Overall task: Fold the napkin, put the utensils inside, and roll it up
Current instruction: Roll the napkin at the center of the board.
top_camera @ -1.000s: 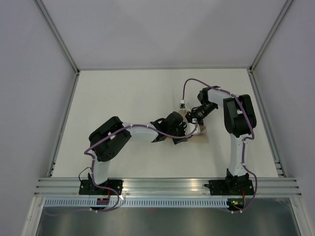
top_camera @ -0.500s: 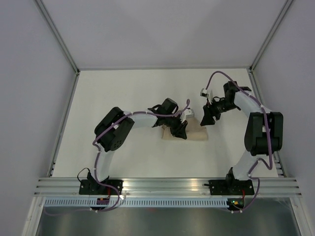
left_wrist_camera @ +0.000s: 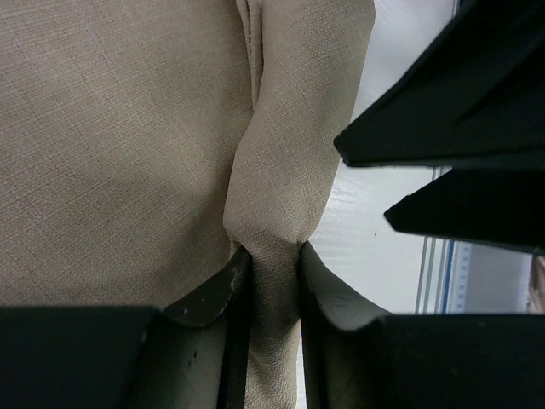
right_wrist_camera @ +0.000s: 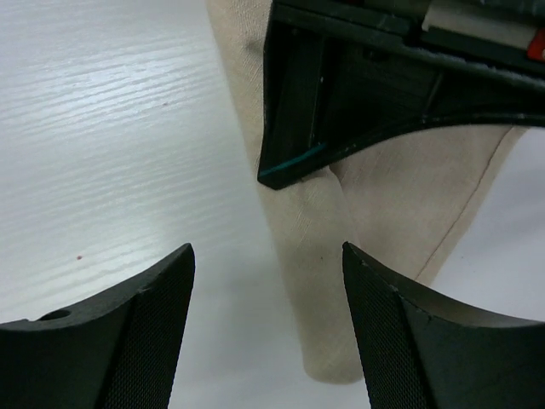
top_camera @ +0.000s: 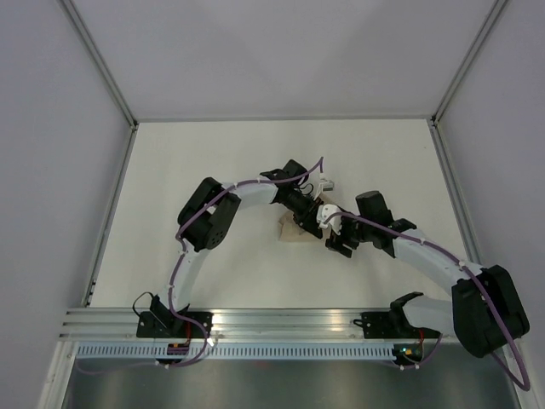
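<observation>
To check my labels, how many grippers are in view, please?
2. The left gripper pinches a fold of the napkin mid-table; the right gripper stands open over its rolled edge.

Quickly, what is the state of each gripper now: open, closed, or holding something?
Left gripper: closed, pinching a fold of the napkin.
Right gripper: open, holding nothing.

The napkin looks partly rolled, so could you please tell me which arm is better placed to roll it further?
Left, probably. The left tool is shut on the napkin at its rolled fold, while the right tool hangs open above the roll's end, gripping nothing.
</observation>
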`<state>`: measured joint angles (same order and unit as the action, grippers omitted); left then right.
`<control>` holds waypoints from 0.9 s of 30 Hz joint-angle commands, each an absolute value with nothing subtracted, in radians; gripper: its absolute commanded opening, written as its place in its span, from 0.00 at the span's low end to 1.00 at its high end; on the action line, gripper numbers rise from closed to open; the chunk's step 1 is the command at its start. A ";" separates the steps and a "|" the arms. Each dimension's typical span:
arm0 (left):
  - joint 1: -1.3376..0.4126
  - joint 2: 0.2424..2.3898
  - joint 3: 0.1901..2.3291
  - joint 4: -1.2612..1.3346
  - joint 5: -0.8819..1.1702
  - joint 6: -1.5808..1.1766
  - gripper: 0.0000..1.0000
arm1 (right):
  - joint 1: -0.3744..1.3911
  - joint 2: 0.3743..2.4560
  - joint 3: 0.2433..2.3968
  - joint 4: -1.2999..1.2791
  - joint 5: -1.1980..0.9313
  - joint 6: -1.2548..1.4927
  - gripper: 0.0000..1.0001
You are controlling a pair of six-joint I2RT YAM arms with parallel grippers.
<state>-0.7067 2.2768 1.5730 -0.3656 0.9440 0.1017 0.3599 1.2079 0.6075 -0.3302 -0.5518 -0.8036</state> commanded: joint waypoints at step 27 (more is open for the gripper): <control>-0.684 2.344 1.678 -0.586 0.937 -0.006 0.44 | 0.626 1.371 0.486 0.046 -0.161 -0.819 0.26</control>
